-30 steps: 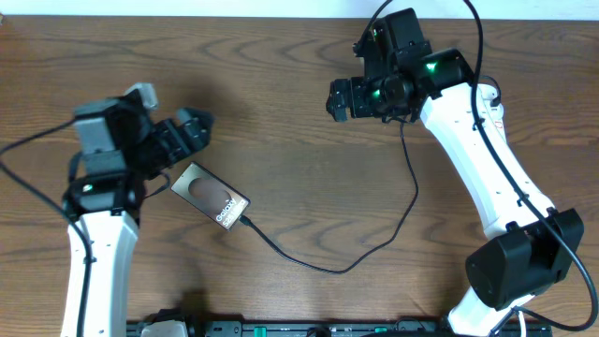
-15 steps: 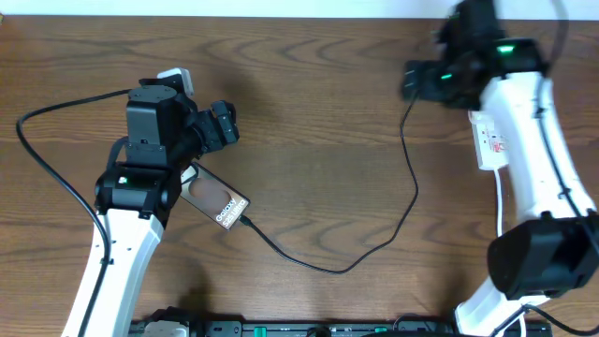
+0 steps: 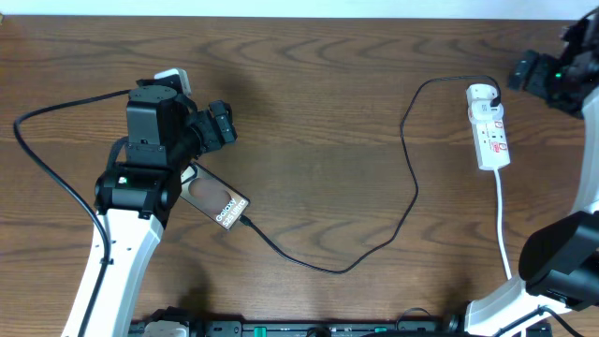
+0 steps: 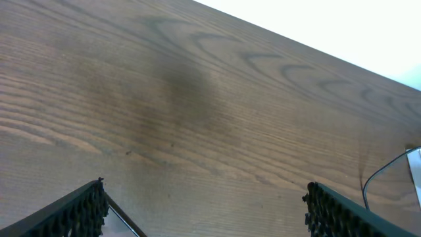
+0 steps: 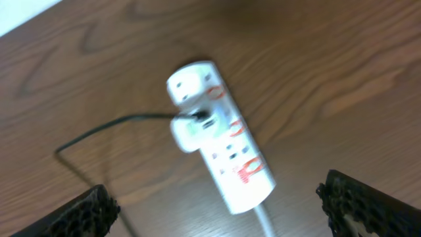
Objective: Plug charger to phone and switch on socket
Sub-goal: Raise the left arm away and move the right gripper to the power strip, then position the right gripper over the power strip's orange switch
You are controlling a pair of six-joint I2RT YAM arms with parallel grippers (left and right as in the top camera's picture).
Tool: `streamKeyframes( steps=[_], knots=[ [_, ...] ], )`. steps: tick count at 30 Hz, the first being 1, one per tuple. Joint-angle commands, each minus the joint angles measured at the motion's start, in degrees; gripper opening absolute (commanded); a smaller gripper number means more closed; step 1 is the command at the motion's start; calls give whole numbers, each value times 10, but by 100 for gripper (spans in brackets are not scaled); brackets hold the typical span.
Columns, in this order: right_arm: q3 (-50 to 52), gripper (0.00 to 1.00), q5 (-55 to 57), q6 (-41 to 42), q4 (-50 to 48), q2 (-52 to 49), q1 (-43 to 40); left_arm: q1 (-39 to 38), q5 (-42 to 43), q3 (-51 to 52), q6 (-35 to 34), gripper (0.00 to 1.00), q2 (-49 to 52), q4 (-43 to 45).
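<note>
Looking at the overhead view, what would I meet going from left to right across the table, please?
flat dark phone with white lettering → long thin black charger cable, running rightward from the phone → narrow white power strip with red marks → right gripper, near the right edge of the picture.
</note>
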State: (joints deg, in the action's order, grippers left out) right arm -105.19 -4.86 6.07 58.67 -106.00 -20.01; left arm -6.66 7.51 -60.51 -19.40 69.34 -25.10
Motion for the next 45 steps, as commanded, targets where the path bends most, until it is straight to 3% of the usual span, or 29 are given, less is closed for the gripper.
streamKeyframes(
  steps=[1, 15, 45],
  knots=[
    [18, 99, -3, -88, -19, -23, -10, -2, -7, -6, 9, 94, 11, 0],
    [38, 99, -174, -176, -34, -169, -10, -2, -5, -6, 2, 93, 28, -3],
    [38, 99, -165, -213, -64, -208, -9, -2, -5, -6, 2, 93, 28, -17]
  ],
)
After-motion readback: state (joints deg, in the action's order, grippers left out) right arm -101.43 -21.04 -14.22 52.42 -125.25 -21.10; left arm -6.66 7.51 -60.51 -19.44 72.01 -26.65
